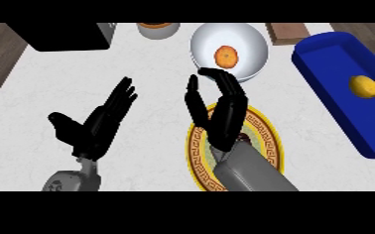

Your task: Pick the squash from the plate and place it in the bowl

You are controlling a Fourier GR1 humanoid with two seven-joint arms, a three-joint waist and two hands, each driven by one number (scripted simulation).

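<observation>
Right hand (219,111): I see fingers curled, holding nothing, over the plate (265,131).
Left hand (99,121): open, at my left.
Squash (227,56): lying in the bowl (245,34).

The counter (51,84) has a white top with faint grey speckling, and the light falls evenly across it. Beyond its left edge runs a strip of dark brown wood (9,49). A black box (66,34) stands at the far left corner. A brown wooden board (287,32) lies at the far edge, toward the right, partly cut off from view.
</observation>
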